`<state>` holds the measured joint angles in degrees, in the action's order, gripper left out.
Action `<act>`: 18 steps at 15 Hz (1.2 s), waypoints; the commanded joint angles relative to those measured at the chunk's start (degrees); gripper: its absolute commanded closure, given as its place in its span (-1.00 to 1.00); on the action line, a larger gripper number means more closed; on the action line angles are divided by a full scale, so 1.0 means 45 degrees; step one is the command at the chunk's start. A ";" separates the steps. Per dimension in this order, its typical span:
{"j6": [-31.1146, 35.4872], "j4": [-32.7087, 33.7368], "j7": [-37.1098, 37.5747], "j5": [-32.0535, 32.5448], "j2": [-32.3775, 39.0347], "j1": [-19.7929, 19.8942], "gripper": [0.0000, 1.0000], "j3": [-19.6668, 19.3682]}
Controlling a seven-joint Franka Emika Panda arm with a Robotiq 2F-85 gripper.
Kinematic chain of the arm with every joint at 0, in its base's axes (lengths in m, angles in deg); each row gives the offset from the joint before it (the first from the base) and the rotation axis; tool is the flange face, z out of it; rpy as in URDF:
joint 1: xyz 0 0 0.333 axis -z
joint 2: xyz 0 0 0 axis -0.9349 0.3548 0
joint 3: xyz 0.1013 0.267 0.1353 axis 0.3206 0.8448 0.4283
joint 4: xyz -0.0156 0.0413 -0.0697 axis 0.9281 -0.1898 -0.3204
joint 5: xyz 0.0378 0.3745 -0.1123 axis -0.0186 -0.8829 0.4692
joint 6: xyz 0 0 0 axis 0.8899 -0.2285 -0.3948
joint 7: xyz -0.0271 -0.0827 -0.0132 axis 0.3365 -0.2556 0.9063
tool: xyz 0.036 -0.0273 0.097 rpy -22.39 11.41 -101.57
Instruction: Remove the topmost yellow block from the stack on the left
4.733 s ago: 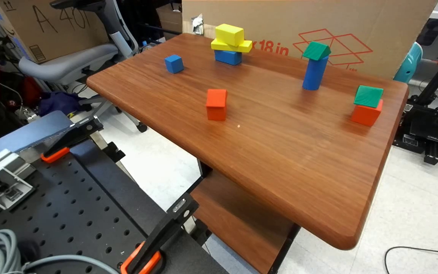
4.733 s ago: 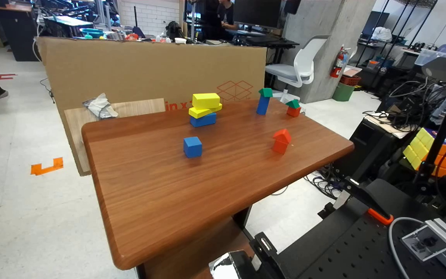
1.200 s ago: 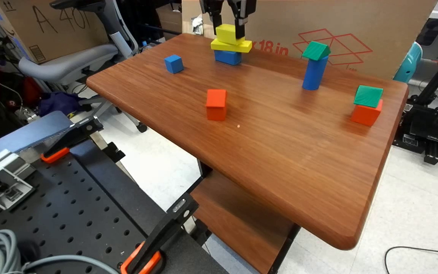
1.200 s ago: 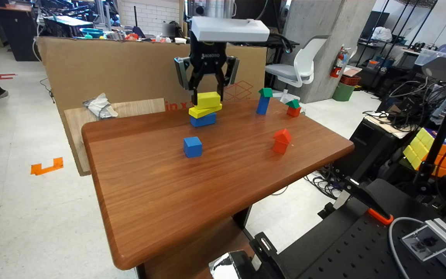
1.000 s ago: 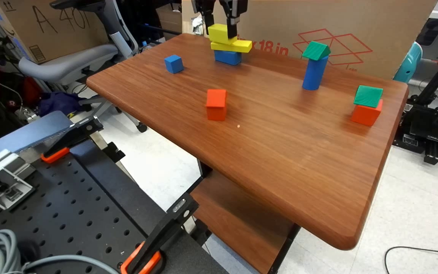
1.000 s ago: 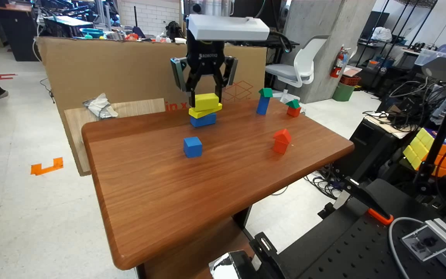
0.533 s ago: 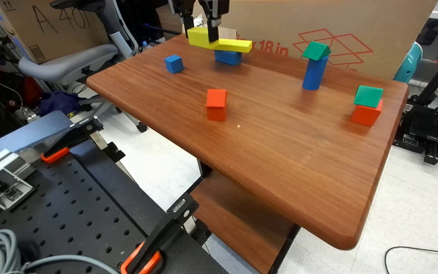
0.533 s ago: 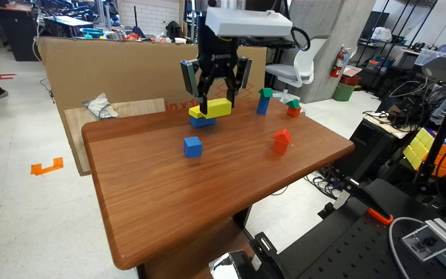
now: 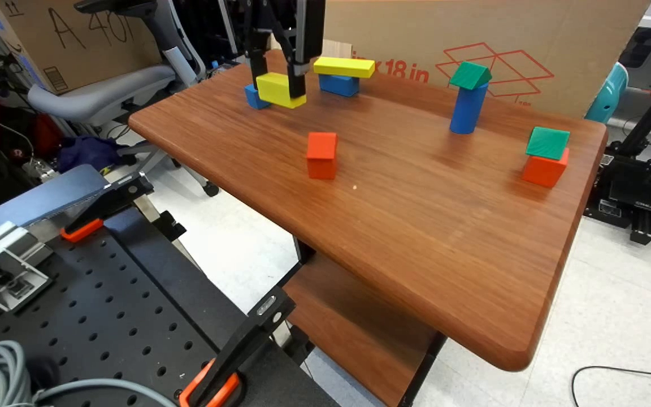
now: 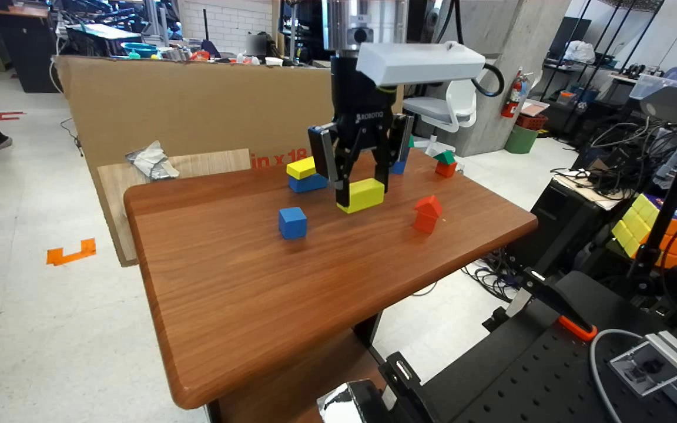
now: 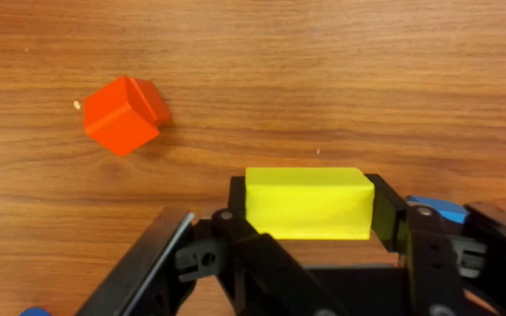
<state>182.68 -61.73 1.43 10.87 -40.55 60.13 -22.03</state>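
My gripper (image 11: 309,202) is shut on the topmost yellow block (image 11: 310,213), one finger pressed to each end of it in the wrist view. Both exterior views show this yellow block (image 10: 365,196) held in the air above the table, away from the stack. The stack now shows a flat long yellow piece (image 9: 344,67) lying on a blue block (image 9: 339,85). In an exterior view the gripper (image 9: 278,83) hangs in front of the stack and covers part of the small blue cube.
The small blue cube (image 10: 292,223) stands near the held block. A red block with a red roof piece (image 10: 426,215) is on the table (image 9: 416,226). Farther along are a blue post (image 9: 465,110) with a green top and a green-and-red pair (image 9: 546,157).
Gripped by its ends, the yellow block has slid off the flat yellow piece and moved away from the stack, toward the table's middle. The flat piece and blue block stayed in place.
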 commanded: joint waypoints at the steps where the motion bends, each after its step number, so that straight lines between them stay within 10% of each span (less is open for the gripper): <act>1: 0.0551 -0.0753 -0.0032 0.0631 -0.0240 0.0182 0.17 -0.0029; 12: 0.1274 -0.0848 0.0161 0.1370 0.0560 0.0264 0.17 -0.0336; 13: 0.1285 -0.0841 0.0200 0.1385 0.0570 0.0252 -0.60 -0.0351; 14: 0.1251 -0.0834 0.0282 0.1356 0.0574 0.0235 -0.87 -0.0355; 18: 0.1537 -0.1202 0.0328 0.1465 0.0198 0.0163 -1.00 -0.0359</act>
<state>187.13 -65.63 1.74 15.39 -38.41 61.06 -23.46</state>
